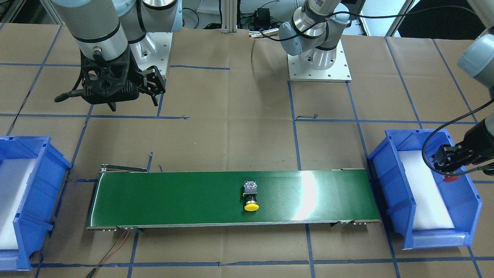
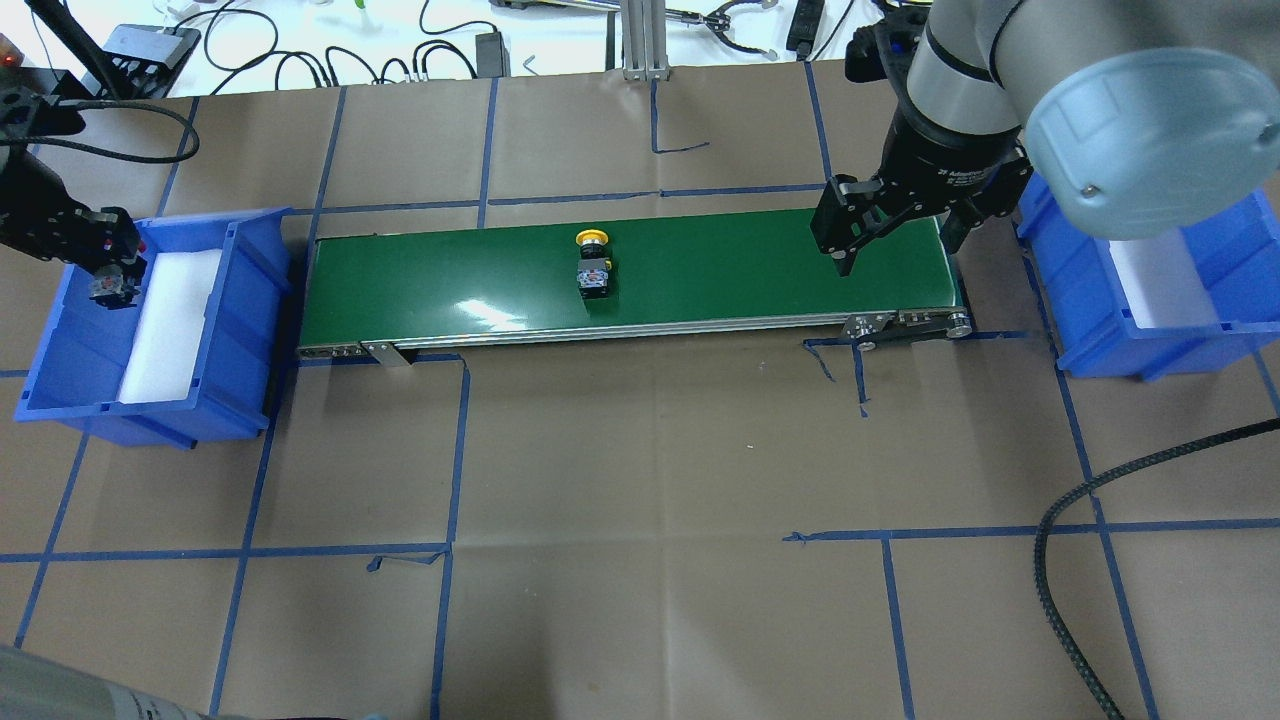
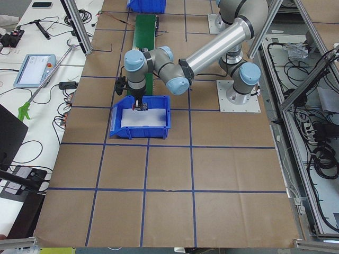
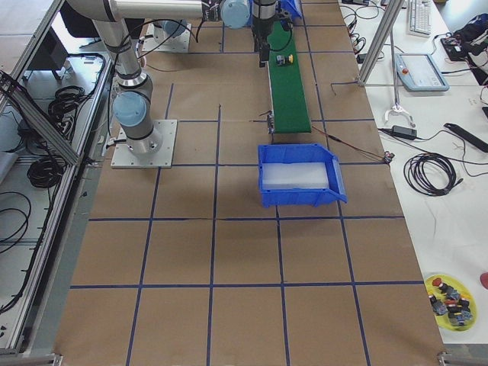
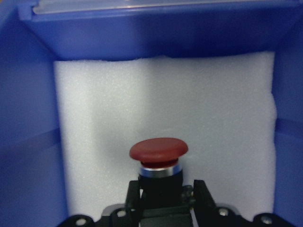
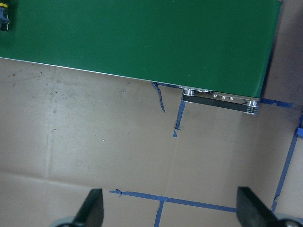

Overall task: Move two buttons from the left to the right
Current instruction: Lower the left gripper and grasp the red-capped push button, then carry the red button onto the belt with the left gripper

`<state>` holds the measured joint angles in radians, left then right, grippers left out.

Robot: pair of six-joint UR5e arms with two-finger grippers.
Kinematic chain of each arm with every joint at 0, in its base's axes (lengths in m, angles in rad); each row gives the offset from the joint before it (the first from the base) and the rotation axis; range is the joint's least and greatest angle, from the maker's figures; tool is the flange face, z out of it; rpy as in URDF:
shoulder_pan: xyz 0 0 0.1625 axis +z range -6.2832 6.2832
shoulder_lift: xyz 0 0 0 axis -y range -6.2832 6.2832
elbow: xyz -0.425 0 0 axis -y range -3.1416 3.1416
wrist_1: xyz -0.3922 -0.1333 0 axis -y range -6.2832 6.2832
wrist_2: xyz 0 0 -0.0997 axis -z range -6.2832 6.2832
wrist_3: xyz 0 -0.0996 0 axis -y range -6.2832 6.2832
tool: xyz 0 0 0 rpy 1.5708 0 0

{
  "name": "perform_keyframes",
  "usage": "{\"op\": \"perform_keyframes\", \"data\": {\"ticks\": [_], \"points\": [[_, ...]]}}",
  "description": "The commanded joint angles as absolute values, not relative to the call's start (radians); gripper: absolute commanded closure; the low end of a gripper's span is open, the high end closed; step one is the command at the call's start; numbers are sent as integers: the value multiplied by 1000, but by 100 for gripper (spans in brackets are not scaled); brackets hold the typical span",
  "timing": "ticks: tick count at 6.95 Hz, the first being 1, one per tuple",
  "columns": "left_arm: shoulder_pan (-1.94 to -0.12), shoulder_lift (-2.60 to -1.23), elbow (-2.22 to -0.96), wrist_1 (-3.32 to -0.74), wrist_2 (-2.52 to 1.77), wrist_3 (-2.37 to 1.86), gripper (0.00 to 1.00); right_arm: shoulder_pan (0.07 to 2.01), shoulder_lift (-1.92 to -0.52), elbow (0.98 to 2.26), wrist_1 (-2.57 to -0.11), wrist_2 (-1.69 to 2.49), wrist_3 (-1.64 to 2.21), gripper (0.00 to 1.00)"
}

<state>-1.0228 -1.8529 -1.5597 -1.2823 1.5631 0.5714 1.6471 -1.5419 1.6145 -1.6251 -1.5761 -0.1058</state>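
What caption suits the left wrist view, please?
Left claw grips red mushroom-cap push-button over white foam in blue plastic bin.

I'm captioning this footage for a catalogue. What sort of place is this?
Likely a robotics lab test cell: the table is papered and taped in a blue grid, a short conveyor runs between two bins, and a teach pendant and loose cables lie alongside.

Conveyor belt (image 1: 173,197) dark green (white glare patch). Yellow-capped button (image 1: 251,197), black-grey body. Red-capped button (image 5: 159,156). Bins (image 1: 467,204) blue, foam liner (image 1: 424,193) white. Table paper (image 2: 640,450) brown, tape grid (image 2: 200,553) blue.
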Motion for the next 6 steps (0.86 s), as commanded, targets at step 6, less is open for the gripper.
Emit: {"op": "perform_keyframes", "data": {"ticks": [6], "points": [[-1316,-1779,-1531,-1417,1571,301,96,1646,-1534,1615,-1672,-1572,-46,0]]}}
